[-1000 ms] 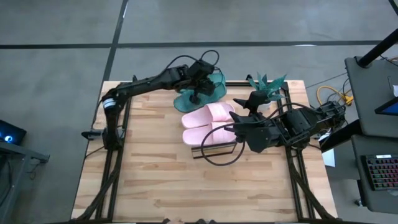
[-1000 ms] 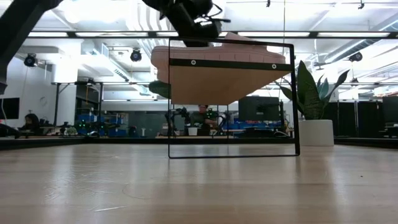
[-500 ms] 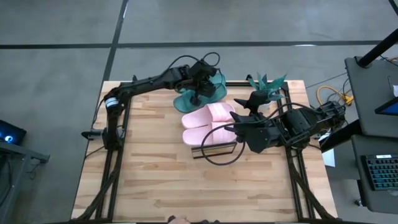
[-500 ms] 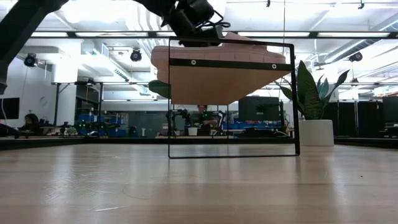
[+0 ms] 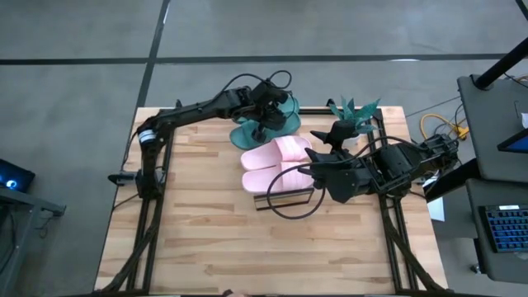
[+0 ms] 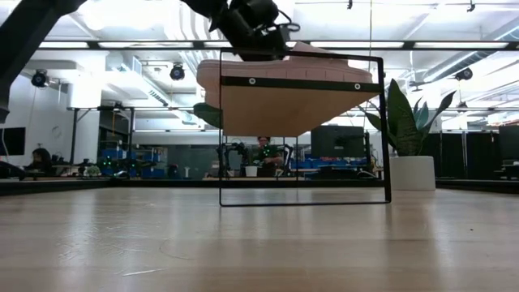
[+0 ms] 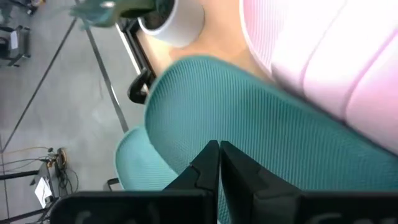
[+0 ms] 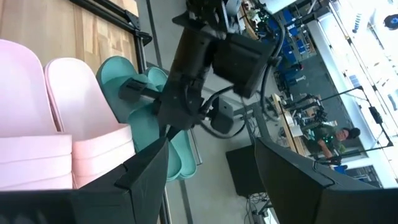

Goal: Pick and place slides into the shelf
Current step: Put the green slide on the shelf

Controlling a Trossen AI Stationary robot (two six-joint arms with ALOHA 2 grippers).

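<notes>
Both pink slides [image 5: 276,163] lie side by side on the shelf [image 5: 285,198]. Beyond them, the left gripper [image 5: 262,125], jaws together, is empty over the teal slides [image 5: 252,132] at the shelf's far end. The right gripper [image 5: 307,172] waits beside the shelf, jaws apart and empty.

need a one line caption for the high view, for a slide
Left hand shut over the teal slides beside two pink slides on the shelf; right hand open at the pink pair.
</notes>
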